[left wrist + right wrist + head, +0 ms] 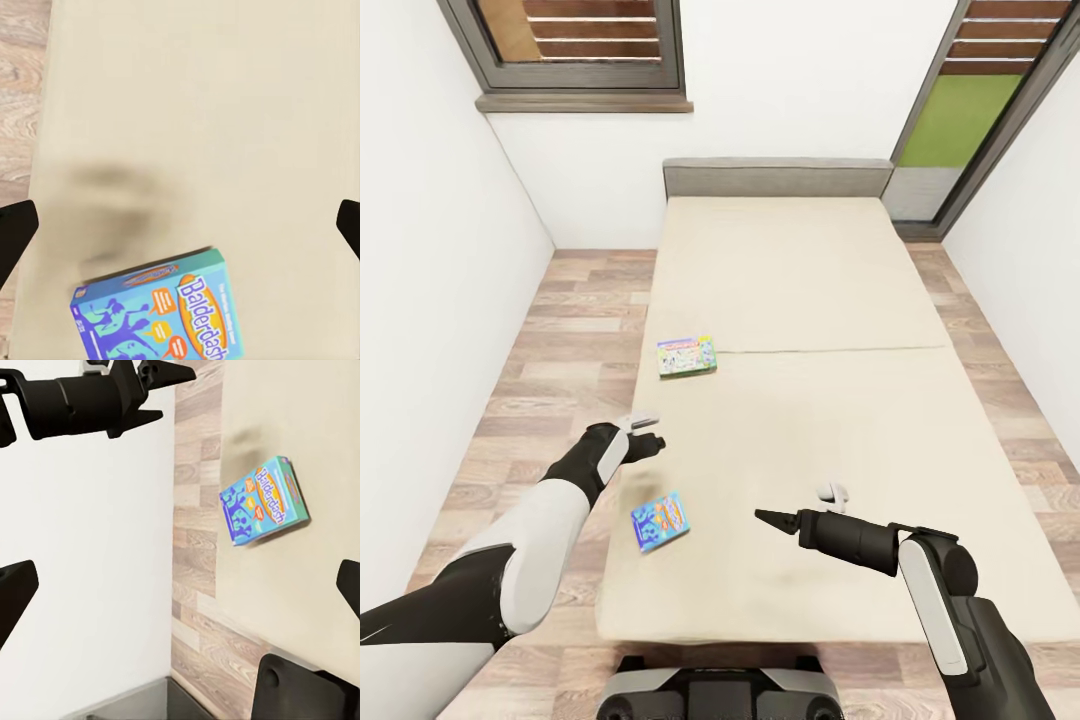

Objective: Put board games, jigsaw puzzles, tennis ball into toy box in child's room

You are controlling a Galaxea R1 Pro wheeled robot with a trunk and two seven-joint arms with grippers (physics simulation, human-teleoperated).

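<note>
Both black grippers hover with jaws spread wide, empty: left gripper [645, 432] above the beige bed's [810, 300] left edge, right gripper [775, 519] near-centre. Between them lies a flat blue Balderdash game box [660, 520]; a green-edged white game box [687, 356] rests farther away.

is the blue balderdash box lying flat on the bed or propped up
Lying flat: the Balderdash box rests face up on the bed near its edge, the whole printed cover showing, with nothing under or against it.

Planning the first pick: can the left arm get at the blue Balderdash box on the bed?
Probably yes. The left gripper hovers open just beyond the Balderdash box, near the bed's edge, with nothing between them.
</note>
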